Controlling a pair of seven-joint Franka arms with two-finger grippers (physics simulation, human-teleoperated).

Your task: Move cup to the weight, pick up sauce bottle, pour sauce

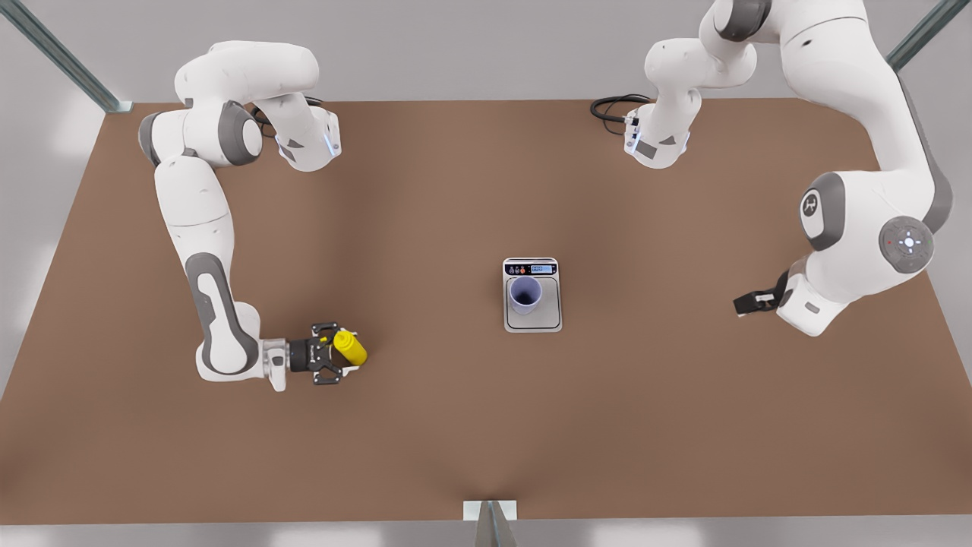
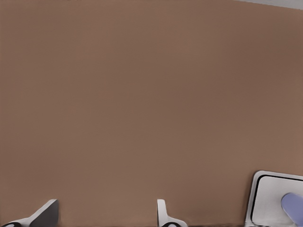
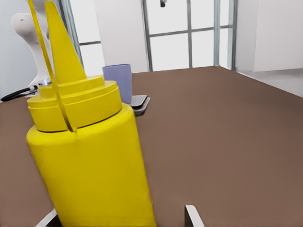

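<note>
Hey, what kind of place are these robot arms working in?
Probably a simulated lab test bench: a bare brown table, metal frame posts at its edges, and only a kitchen scale, cup and sauce bottle as props.

**Cup on the scale, bottle off to one side**

The small pale lavender-blue tumbler [image 1: 525,295] stands upright on the flat silver-grey kitchen scale [image 1: 545,317], near the middle of the brown worktop [image 1: 486,425]. The bright yellow squeeze bottle [image 1: 350,347] stands well apart toward the front view's left, between the fingers of the right end effector [image 1: 339,355]. The left end effector [image 1: 748,303] waits toward the front view's right (beyond the scale).
</note>
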